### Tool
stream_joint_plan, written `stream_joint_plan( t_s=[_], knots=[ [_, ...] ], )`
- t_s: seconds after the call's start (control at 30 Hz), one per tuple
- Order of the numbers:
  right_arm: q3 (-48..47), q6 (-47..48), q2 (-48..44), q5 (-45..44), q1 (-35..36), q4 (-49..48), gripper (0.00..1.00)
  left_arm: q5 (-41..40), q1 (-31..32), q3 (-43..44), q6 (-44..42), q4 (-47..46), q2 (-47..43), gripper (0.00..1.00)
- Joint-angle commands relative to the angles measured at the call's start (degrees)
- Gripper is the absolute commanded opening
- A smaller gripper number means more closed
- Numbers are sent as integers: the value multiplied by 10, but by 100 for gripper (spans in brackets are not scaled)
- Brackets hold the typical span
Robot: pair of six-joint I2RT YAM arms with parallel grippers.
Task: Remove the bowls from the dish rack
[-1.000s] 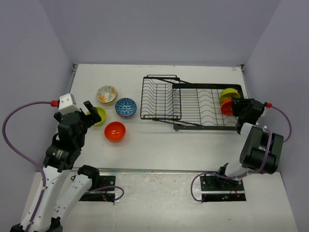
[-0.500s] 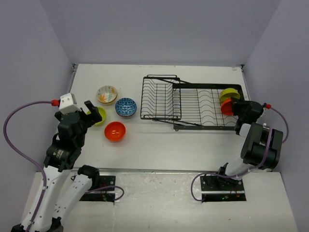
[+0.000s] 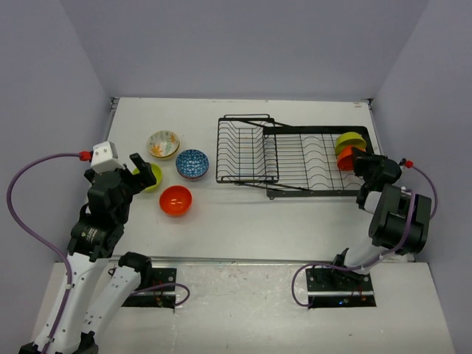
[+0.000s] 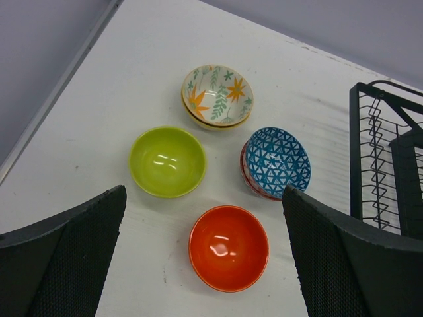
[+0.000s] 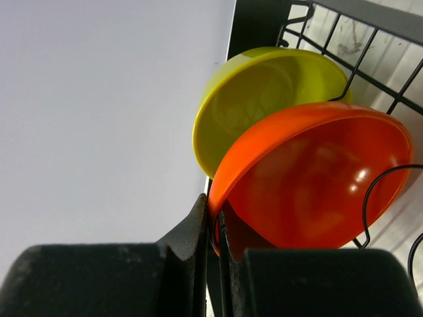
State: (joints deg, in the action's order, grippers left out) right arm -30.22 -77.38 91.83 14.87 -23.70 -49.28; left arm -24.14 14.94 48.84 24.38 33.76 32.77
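Note:
The black wire dish rack [image 3: 295, 158] lies across the table's middle right. At its right end an orange bowl [image 3: 344, 159] and a lime green bowl [image 3: 349, 141] stand on edge. My right gripper [image 3: 357, 161] is shut on the orange bowl's rim [image 5: 221, 188], with the lime green bowl [image 5: 258, 99] just behind it. My left gripper [image 3: 140, 168] is open and empty above the bowls on the table: lime green [image 4: 166, 161], orange [image 4: 229, 247], blue-patterned [image 4: 276, 162] and cream floral [image 4: 217, 96].
The rack's raised basket section [image 3: 245, 150] shows at the right edge of the left wrist view [image 4: 386, 165]. The table's left edge [image 3: 110, 118] and right wall [image 3: 420, 110] are close by. Purple cables trail from both wrists.
My right arm has shifted slightly and the rack's right end has moved with it. The left arm has barely moved.

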Motion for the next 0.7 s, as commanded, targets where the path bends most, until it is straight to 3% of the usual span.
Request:
stream_joint_plan(
  t_s=[0.0, 0.53, 0.67],
  knots=[
    [17, -19, 3, 27, 0, -85, 0, 9, -6, -3, -16, -27, -1, 100],
    [76, -68, 59, 60, -4, -434, 0, 12, -8, -4, -18, -27, 1, 100],
    [68, -68, 64, 79, -5, -452, 0, 13, -8, -4, -18, -28, 3, 100]
  ],
)
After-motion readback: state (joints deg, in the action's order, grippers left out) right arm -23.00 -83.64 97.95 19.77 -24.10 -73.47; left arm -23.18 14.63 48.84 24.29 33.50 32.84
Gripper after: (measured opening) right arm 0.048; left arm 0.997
